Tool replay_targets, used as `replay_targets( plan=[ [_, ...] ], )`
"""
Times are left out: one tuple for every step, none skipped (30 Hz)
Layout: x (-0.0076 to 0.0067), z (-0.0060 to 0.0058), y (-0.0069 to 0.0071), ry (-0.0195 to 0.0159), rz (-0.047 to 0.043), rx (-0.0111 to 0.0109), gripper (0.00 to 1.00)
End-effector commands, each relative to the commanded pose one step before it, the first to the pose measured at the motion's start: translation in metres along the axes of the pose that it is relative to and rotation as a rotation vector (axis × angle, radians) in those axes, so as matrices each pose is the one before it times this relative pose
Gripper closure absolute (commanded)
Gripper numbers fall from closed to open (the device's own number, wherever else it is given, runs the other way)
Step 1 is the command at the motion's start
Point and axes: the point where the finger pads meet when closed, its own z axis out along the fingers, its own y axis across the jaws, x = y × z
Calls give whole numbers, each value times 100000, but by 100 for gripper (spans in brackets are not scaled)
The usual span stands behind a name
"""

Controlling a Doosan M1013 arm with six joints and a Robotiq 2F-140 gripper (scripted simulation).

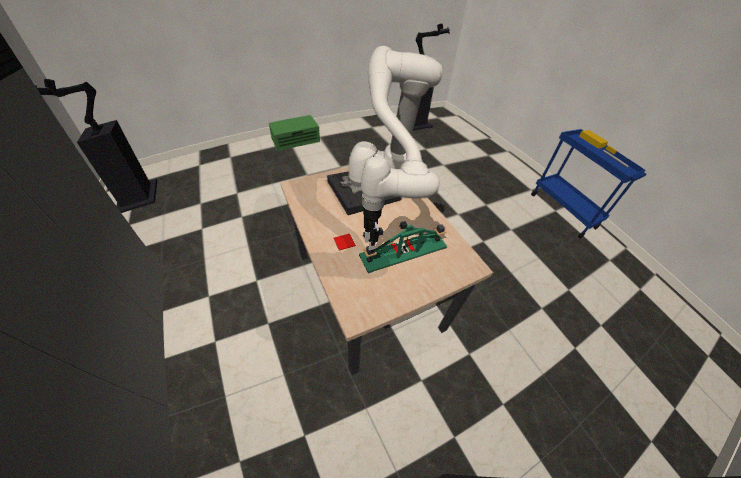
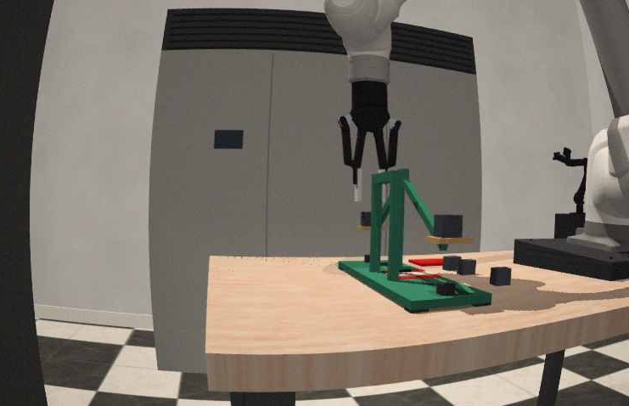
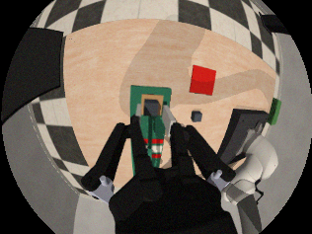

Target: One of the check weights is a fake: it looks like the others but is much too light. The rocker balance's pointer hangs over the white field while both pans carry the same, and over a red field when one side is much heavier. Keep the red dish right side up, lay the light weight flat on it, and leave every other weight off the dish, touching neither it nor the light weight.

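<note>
My gripper (image 1: pixel 371 242) (image 2: pixel 371 194) (image 3: pixel 152 111) is partly open and empty, pointing down with its pale fingertips just above a dark weight (image 2: pixel 366 218) (image 3: pixel 151 107) on the far pan (image 2: pixel 360 228) of the green rocker balance (image 1: pixel 382 264) (image 2: pixel 367 282) (image 3: pixel 135 95). Another dark weight (image 1: pixel 440 228) (image 2: pixel 447 226) sits on the other pan (image 2: pixel 468 239). The pointer is too small to read against the red and white fields. Three like weights (image 2: pixel 451 262) (image 2: pixel 466 266) (image 2: pixel 500 276) stand on the table. The red dish (image 1: pixel 344 241) (image 2: pixel 422 262) (image 3: pixel 203 80) lies flat beside the balance, with no weight on it.
The balance's green uprights (image 2: pixel 395 229) and sloping beam stand close beside the gripper. The arm's black base plate (image 2: pixel 535 258) (image 3: pixel 237 128) is at the table's back. Black stops (image 2: pixel 445 288) sit on the balance base. The wooden table (image 1: pixel 393 298) (image 2: pixel 277 311) carries everything.
</note>
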Motion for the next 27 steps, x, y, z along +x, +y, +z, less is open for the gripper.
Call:
replay_targets(
  plan=[
    [-541,668,-61,-568,50,20,65],
    [0,79,0,0,0,0,65],
    [0,70,0,0,0,0,65],
    [0,62,0,0,0,0,65],
    [0,54,0,0,0,0,65],
    [0,46,0,0,0,0,65],
    [0,38,0,0,0,0,65],
    [0,0,0,0,0,0,65],
    [0,0,0,0,0,0,65],
    [0,31,0,0,0,0,65],
    [0,24,0,0,0,0,65],
    [0,18,0,0,0,0,65],
    [0,12,0,0,0,0,65],
    [0,8,0,0,0,0,65],
    [0,4,0,0,0,0,65],
    [0,2,0,0,0,0,65],
    [0,0,0,0,0,0,65],
    [0,0,0,0,0,0,65],
    [0,0,0,0,0,0,65],
    [0,0,0,0,0,0,65],
    [0,0,0,0,0,0,65],
    [0,0,0,0,0,0,65],
    [0,0,0,0,0,0,65],
    [0,0,0,0,0,0,65],
    [0,0,0,0,0,0,65],
    [0,0,0,0,0,0,65],
    [0,0,0,0,0,0,65]
  ],
)
